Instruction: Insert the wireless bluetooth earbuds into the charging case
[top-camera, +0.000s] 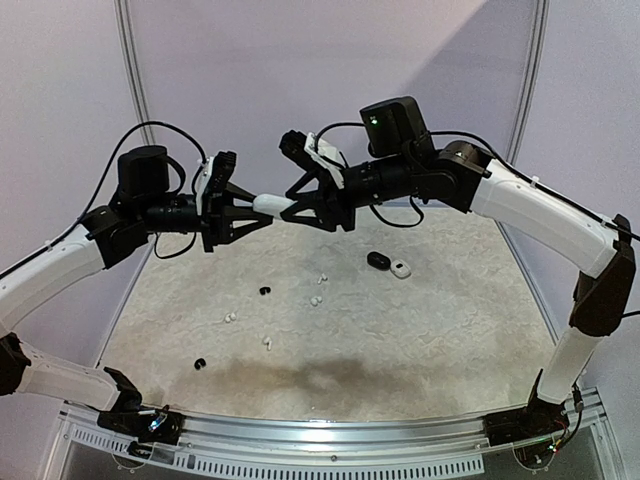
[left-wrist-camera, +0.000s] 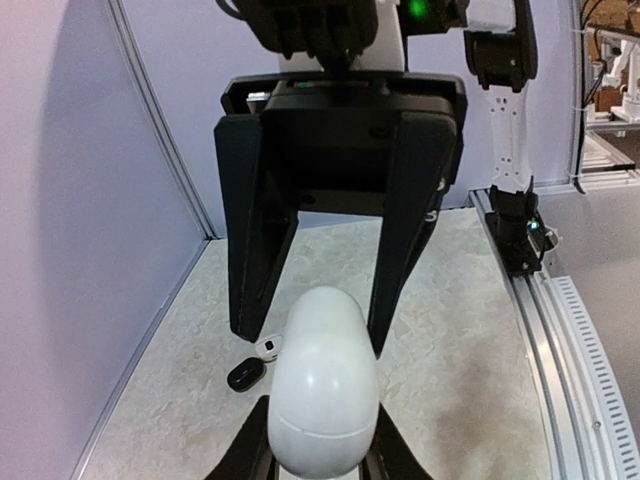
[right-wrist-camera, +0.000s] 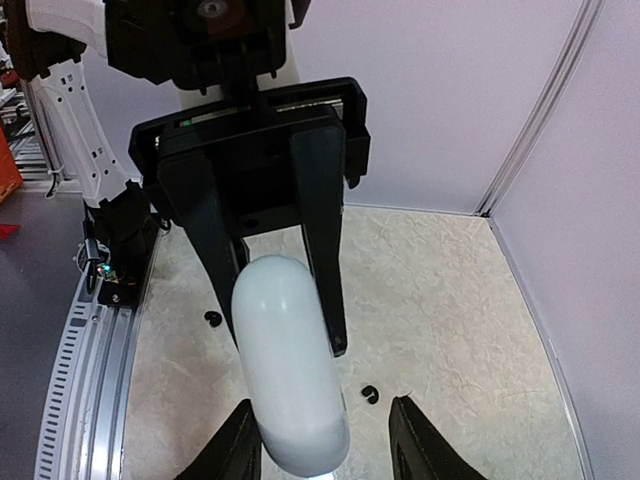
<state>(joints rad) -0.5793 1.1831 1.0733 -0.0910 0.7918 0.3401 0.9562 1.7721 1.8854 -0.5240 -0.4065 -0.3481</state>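
Both arms are up, well above the tabletop (top-camera: 450, 340), meeting nose to nose in mid-air. Between them sits the white case (top-camera: 272, 206), lying level and closed, its lid seam visible in the left wrist view. The left hand (top-camera: 255, 206) is clamped tight on one end of it, with fingers (left-wrist-camera: 250, 452) pressed against both sides of the shell. The right hand (top-camera: 298, 206) straddles the other end, but its jaws stand apart. In the right wrist view there's a clear gap between the case and one finger (right-wrist-camera: 412, 440), so that hand is open and not gripping.

Down below, the earbuds (top-camera: 266, 342) lie loose on the tabletop, none of them in any case. Four white ones are scattered around the middle. One black earbud (top-camera: 265, 291) is among them, and another black one (top-camera: 200, 364) sits nearer the left arm's base. Off to the right, a black case (top-camera: 378, 260) and a second white case (top-camera: 401, 268) rest just beside each other, well apart from the earbuds.
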